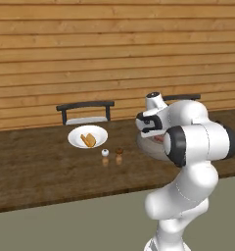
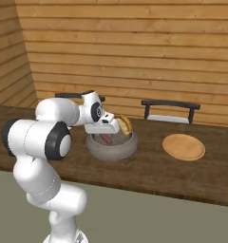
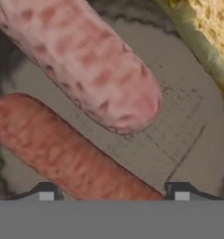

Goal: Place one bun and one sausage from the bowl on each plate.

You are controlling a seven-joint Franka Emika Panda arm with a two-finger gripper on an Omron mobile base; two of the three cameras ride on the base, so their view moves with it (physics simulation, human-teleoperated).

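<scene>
Wood-plank walls backed a long dark wooden desk (image 1: 36, 166) with two chairs behind it and bare board along its near edge. No writing was readable. Near the desk's middle stood the grey bowl (image 2: 112, 145), holding one bun (image 2: 125, 124) and two sausages (image 3: 81, 65). One white plate (image 1: 76, 140) carried the other bun (image 1: 88, 140); the wooden plate (image 2: 184, 146) lay well apart. The jaws stood spread, one sausage between them.

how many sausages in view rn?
2, both in the bowl: one sausage between the open gripper's fingertips, the other sausage beside it. None visible on either plate.
</scene>
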